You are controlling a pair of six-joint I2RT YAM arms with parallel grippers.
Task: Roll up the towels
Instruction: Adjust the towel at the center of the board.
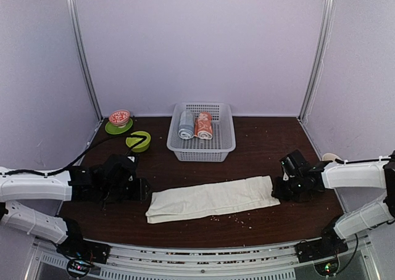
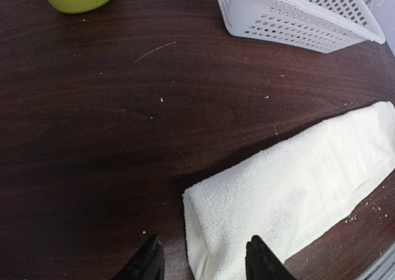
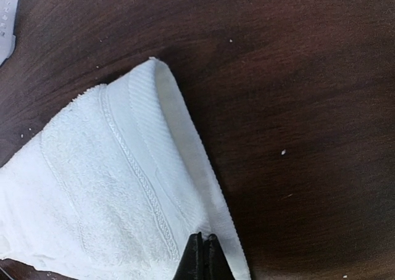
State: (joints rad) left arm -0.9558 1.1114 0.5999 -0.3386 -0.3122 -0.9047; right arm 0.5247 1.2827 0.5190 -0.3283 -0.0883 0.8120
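On the cream towel [image 3: 111, 187], right jaws closed.

Both arms are the same build. left arm [image 1: 34, 186] and right arm [image 1: 357, 172]: white moulded link shells, black joint housings and wrists. Thin black cable [image 1: 92, 145] runs off the left one. Black base blocks [image 1: 85, 250] with tiny green/red LEDs [image 1: 79, 267]. left gripper [image 2: 203, 264] and right gripper [image 3: 202, 258]: matte-black tapered fingers.
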